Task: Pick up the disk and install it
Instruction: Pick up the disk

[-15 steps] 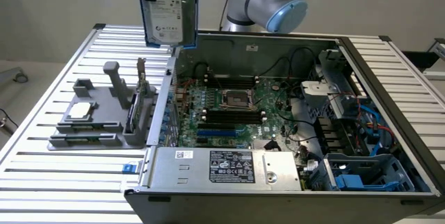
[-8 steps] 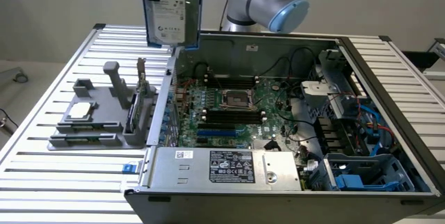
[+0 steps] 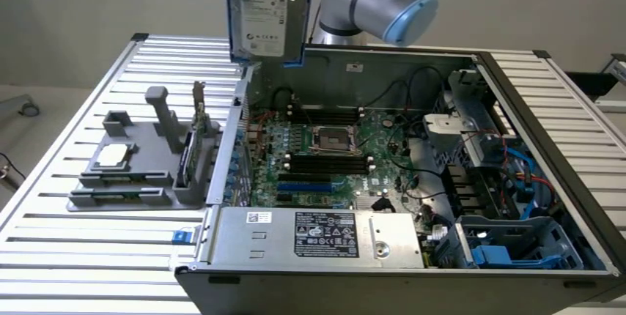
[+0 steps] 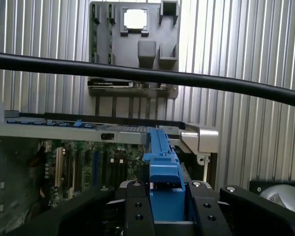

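Up over the far corner of the case (image 3: 391,53), on the exterior view's left, I've got the disk (image 3: 266,9) hanging in the air, clear of everything below it. The arm (image 3: 391,0) sits high behind the case. Its grey joints with light blue caps are bunched just to the exterior view's right of the disk.

From the wrist view the gripper (image 4: 168,206) is clamped on the disk (image 4: 162,162). The two black fingers (image 4: 137,209) press in on either side of the blue frame, so it's a solid grasp.

The disk itself is held on edge, long side vertical. It has a silver-grey metal body, a white label facing the exterior camera and blue plastic running down its edge. Its top runs out of the picture.

Below it the case lies open with the motherboard (image 3: 323,154) showing. A grey holder (image 3: 137,161) with a small chip (image 3: 111,155) on it sits on the slatted surface (image 3: 78,256) beside the case. A black cable (image 4: 137,73) runs across the wrist view.
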{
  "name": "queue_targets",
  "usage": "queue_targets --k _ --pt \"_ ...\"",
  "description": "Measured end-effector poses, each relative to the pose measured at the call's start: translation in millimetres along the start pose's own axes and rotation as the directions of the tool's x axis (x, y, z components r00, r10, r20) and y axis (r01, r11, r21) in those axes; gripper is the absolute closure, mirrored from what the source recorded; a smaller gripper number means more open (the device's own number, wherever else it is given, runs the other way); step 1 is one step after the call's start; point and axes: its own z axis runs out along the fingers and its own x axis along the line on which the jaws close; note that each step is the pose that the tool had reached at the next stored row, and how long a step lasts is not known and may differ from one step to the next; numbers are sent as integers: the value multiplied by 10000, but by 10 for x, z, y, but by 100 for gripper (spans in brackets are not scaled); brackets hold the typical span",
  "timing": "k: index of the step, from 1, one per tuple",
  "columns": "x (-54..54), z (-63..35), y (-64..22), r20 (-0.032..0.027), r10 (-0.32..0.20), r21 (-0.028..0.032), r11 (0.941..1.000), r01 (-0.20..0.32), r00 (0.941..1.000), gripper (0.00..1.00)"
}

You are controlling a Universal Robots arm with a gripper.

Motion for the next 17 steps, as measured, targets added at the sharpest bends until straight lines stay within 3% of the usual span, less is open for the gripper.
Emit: queue_targets --k 5,11,17 --pt "75 -53 -219 131 -10 9 10000 9 9999 67" --pt "160 -119 -484 352 -25 20 10000 24 9994 67" --pt "245 -168 -748 516 -38 32 10000 36 9987 67"
